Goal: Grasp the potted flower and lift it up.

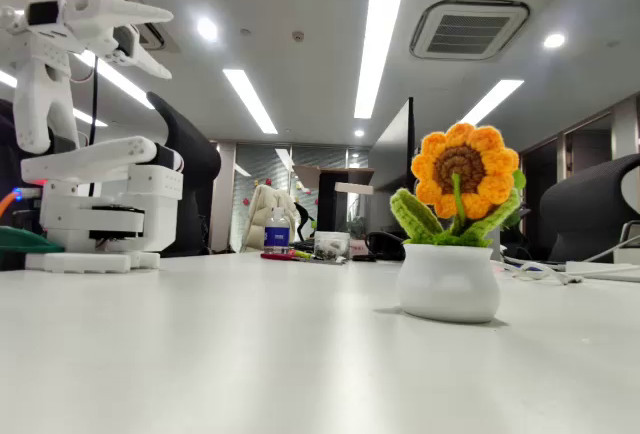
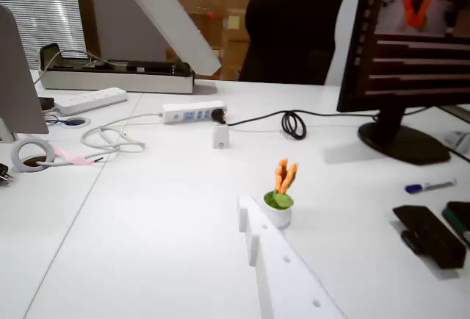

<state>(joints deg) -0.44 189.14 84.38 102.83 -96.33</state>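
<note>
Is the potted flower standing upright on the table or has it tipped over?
Upright. The potted flower sits with its white pot flat on the table, the bloom facing the fixed view.

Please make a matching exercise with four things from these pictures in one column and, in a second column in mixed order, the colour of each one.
Things:
1. pot of the potted flower
2. petals
3. office chair
4. leaves

Colours:
A. black
B. green
C. white
D. orange-yellow

Right pairs: 1-C, 2-D, 3-A, 4-B
</note>
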